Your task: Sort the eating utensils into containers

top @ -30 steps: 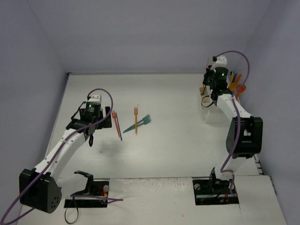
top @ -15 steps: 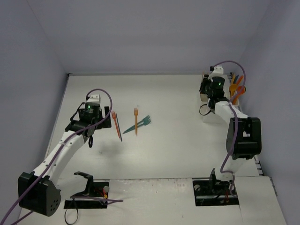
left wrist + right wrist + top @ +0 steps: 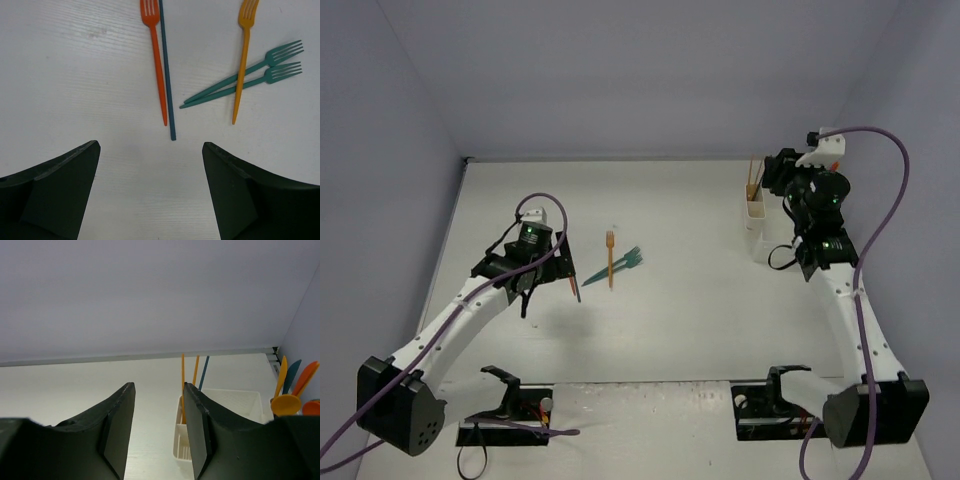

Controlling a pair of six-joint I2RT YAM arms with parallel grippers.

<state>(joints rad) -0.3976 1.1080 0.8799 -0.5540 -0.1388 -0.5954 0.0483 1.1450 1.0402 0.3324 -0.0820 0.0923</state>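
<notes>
Partly done: some utensils (image 3: 183, 380) stand in the white holder (image 3: 757, 212), upper right; four forks (image 3: 156, 60) and a dark-teal handle (image 3: 166, 75) lie left of centre beneath the left gripper (image 3: 150, 145), wide apart, empty. Right gripper (image 3: 158, 385) parted, holding nothing

Smooth plastic forks (image 3: 157, 65), matt white table (image 3: 70, 80)
</notes>
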